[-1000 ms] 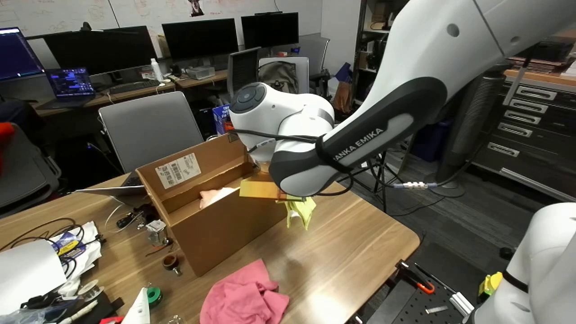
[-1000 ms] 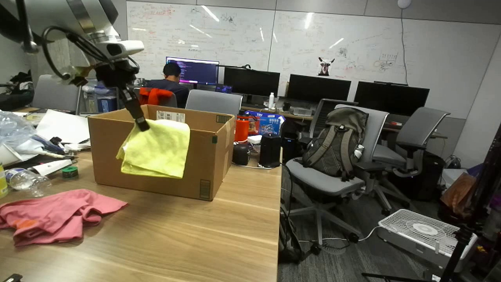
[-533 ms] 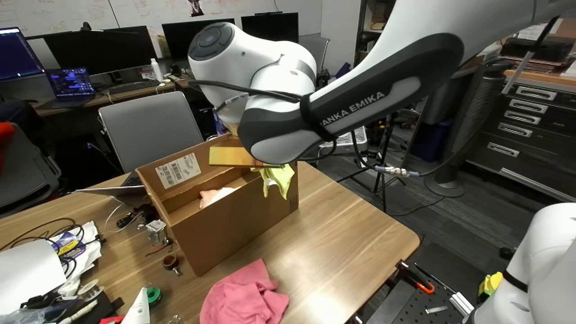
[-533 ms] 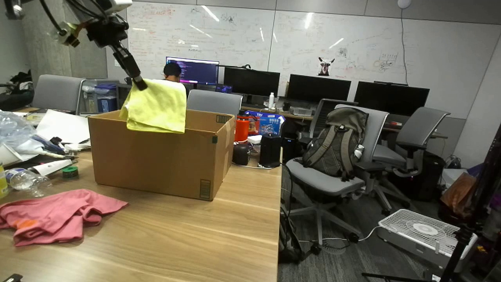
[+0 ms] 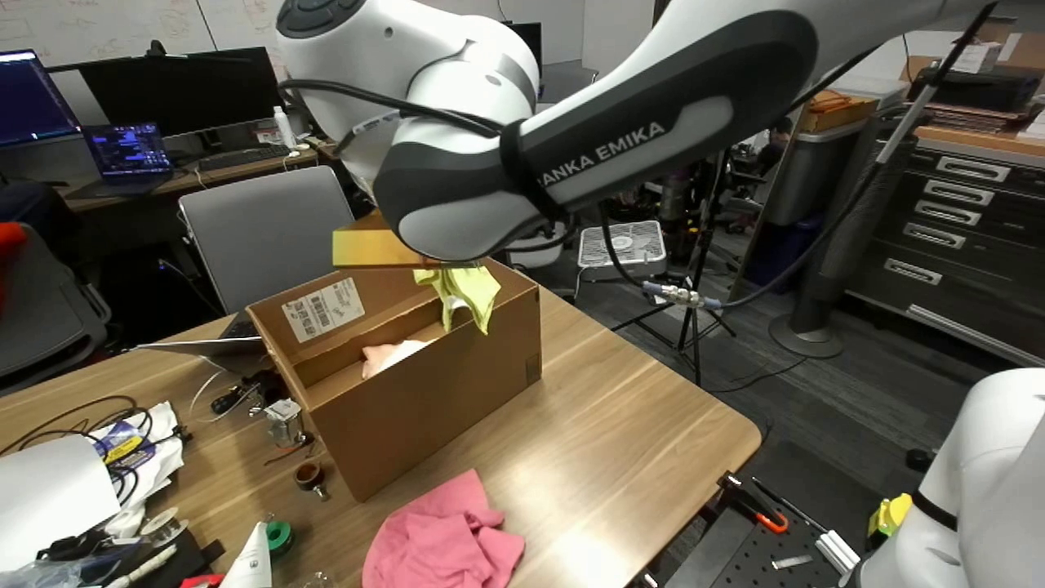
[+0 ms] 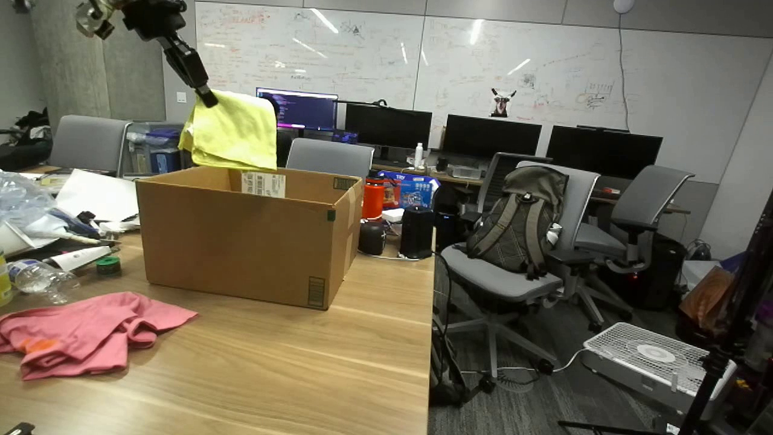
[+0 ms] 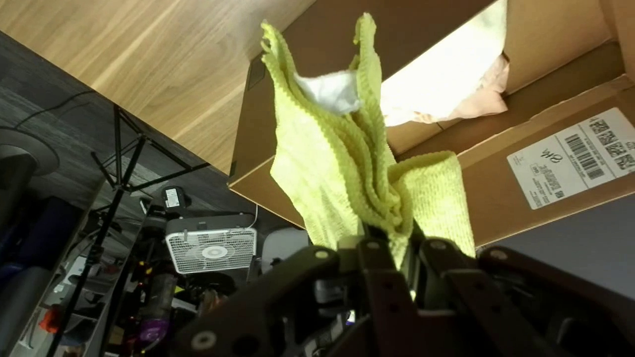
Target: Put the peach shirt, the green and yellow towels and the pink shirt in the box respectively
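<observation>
My gripper [image 6: 208,98] is shut on a yellow towel [image 6: 232,133] and holds it up by its top. The towel hangs at the height of the rim of the open cardboard box [image 6: 241,241], with its lower edge over the opening. In the wrist view the towel [image 7: 317,163] is bunched between the fingertips, with a white patch in its folds. The peach shirt [image 7: 483,101] lies inside the box beside a bright white patch; it also shows in an exterior view [image 5: 380,358]. The pink shirt [image 5: 445,535] lies crumpled on the table in front of the box. No separate green towel shows.
The box stands on the wooden table [image 5: 620,416]. Small parts, a green tape roll [image 5: 279,536], cables and papers [image 5: 57,482] lie at one side. A red bottle [image 6: 372,198] and a black speaker [image 6: 416,232] stand past the box. Grey chairs [image 5: 273,233] stand behind.
My gripper has risen with the yellow towel. The towel hung in front of the box's near wall and now hangs at its rim. The box and the pink shirt have not moved.
</observation>
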Controlling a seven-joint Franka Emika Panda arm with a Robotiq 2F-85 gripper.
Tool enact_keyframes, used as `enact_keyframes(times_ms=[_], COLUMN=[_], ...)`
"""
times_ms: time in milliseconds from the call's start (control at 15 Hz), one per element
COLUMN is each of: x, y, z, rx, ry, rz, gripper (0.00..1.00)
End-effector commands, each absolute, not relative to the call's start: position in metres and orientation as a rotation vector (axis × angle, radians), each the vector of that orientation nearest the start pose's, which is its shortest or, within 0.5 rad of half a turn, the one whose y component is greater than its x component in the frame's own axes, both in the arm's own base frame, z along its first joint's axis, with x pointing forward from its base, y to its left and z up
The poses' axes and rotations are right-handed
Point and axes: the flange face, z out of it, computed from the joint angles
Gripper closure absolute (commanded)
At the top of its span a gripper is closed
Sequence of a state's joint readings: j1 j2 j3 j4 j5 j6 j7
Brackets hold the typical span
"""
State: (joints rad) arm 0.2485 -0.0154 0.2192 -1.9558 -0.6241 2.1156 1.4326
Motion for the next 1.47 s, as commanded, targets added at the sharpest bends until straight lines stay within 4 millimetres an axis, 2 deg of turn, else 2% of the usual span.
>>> enact_keyframes(times_ms=[0, 200, 467, 667, 1000, 1067, 1133, 1400], x=[0.556, 0.580, 0.616, 0.644, 0.678, 0.682, 0.686, 0.694], y=[0.264, 0.287, 0.306, 0.308, 0.300, 0.298, 0.296, 0.288], z=[0.523, 0.521, 0.503, 0.487, 0.471, 0.469, 0.468, 0.466], rx=[-3.089, -3.150, -3.222, -3.258, -3.294, -3.301, -3.305, -3.324], ry=[0.958, 0.884, 0.835, 0.830, 0.833, 0.829, 0.827, 0.821], rz=[-0.923, -0.887, -0.857, -0.827, -0.810, -0.802, -0.810, -0.796], gripper=[0.97, 0.97, 0.97, 0.97, 0.97, 0.73, 0.62, 0.34])
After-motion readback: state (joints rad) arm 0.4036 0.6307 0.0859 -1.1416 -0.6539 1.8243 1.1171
